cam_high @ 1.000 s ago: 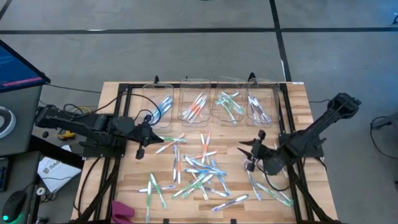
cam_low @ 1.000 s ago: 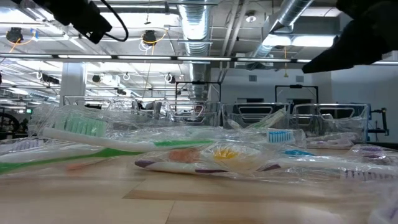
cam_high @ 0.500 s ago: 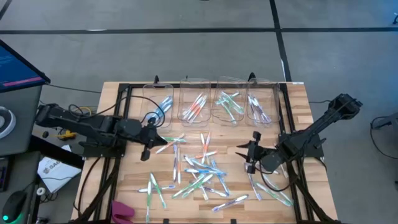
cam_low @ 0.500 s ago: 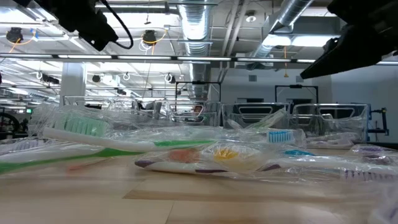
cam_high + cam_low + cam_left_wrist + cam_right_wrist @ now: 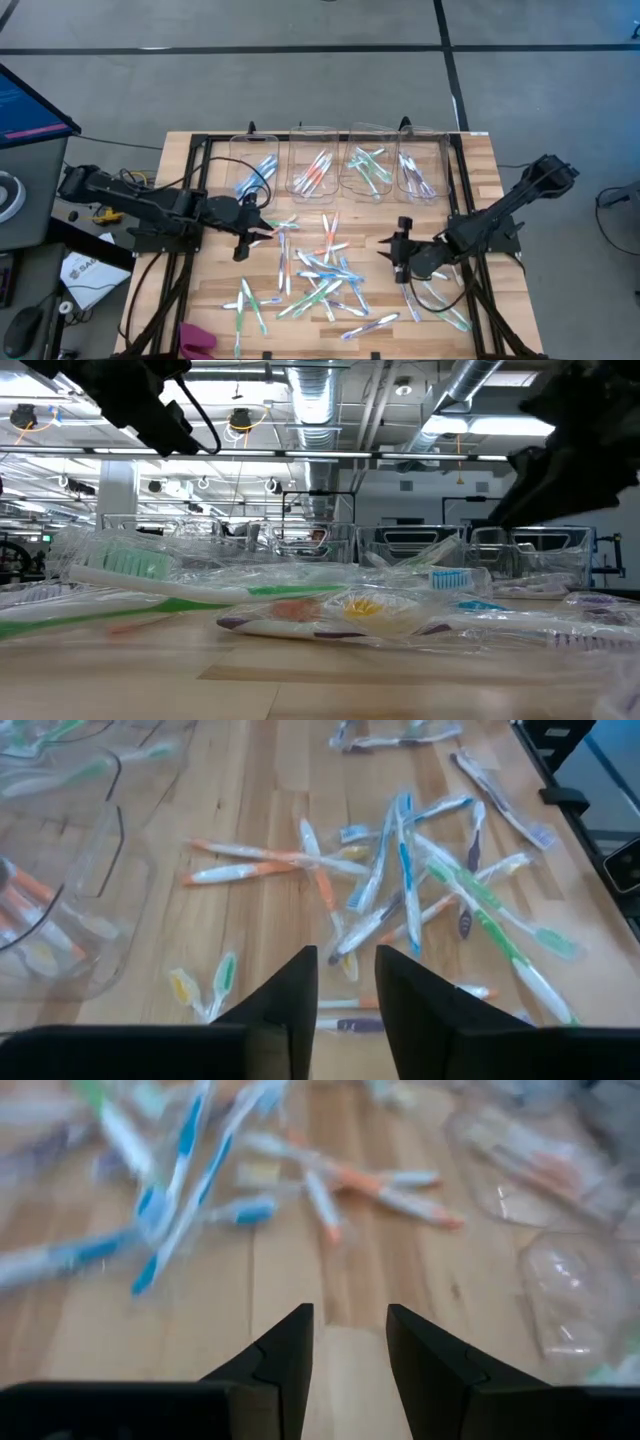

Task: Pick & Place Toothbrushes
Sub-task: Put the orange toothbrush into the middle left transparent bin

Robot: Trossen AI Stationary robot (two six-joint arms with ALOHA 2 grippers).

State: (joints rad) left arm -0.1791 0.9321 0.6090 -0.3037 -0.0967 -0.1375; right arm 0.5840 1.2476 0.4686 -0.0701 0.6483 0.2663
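Observation:
Many slim toothbrushes (image 5: 320,272) in clear wrappers lie scattered flat on the wooden table (image 5: 480,150), with blue, orange, green and purple accents. More of them lie in clear bins (image 5: 315,168) along the far edge. My left gripper (image 5: 262,230) hovers open over the left rim of the pile; in its wrist view (image 5: 345,975) nothing is between its fingers, and orange and blue toothbrushes (image 5: 300,855) lie ahead of it. My right gripper (image 5: 392,252) hovers open at the pile's right side, also empty (image 5: 350,1335). Ahead of it lie blurred blue and orange toothbrushes (image 5: 200,1170).
Several clear bins (image 5: 372,168) stand side by side at the far edge, inside a black frame (image 5: 200,150). A pink object (image 5: 196,340) lies at the near left corner. A few toothbrushes (image 5: 440,305) lie near the right arm. Bare wood shows beside the frame's right rail.
My left gripper has gone toward the table's right edge and down, up to the left rim of the pile. My right gripper has sunk a little toward the pile and rolled about its own axis. The toothbrushes have kept still.

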